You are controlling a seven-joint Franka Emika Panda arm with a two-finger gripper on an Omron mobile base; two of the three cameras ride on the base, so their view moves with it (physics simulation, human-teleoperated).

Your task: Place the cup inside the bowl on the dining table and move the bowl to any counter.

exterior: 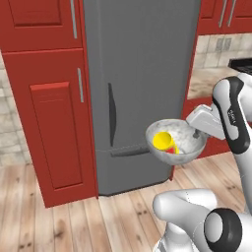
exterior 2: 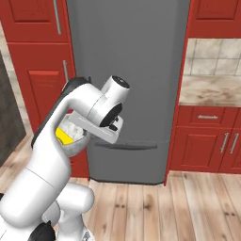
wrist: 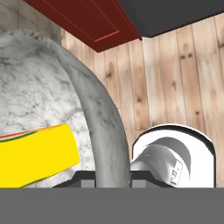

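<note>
Now bowl (exterior: 183, 147) rim between claw (wrist: 113, 178) fingers.

A tall grey refrigerator (exterior: 140, 93) with a dark vertical handle (exterior: 112, 114) fills the centre of the left base view, its lower drawer line crossing near mid-height. To its left stands a tall red cabinet door (exterior: 49, 123) with a slim silver bar handle (exterior: 80, 85). Light wooden plank flooring (exterior: 74, 221) spreads across the bottom of the frame. In the right base view, beige wall tiles (exterior 2: 214, 56) sit at the upper right, above red drawers with silver handles (exterior 2: 207, 116).
</note>
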